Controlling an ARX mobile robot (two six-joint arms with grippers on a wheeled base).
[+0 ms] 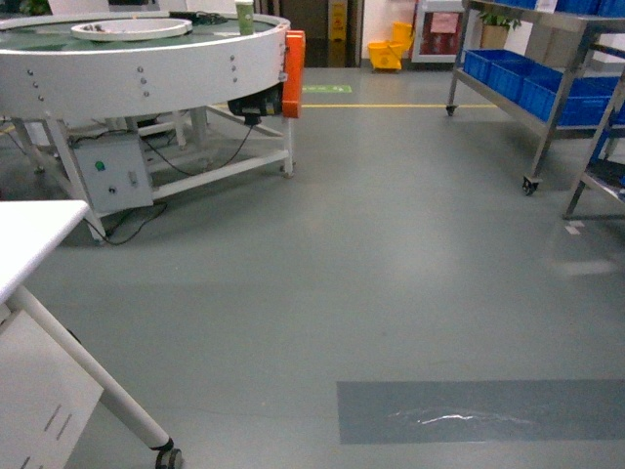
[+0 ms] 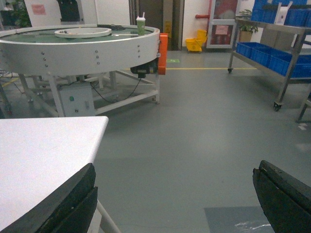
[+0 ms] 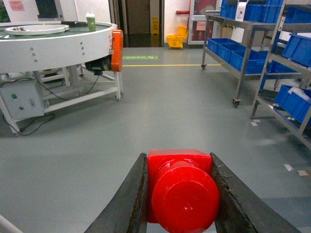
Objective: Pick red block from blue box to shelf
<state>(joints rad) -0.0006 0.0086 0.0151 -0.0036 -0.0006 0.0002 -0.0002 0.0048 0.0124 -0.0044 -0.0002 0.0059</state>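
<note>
A glossy red block fills the bottom centre of the right wrist view, stud facing the camera, clamped between the right gripper fingers — held this way, it seems, for carrying. The steel shelf with dark blue crates stands at upper right, well apart. The left gripper hangs wide apart and empty beside a white table. The blue box is out of sight.

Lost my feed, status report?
Right gripper shut on glossy red plastic brick. Left gripper open, empty. Stainless-steel shelf ahead right, bare grey floor between.
</note>
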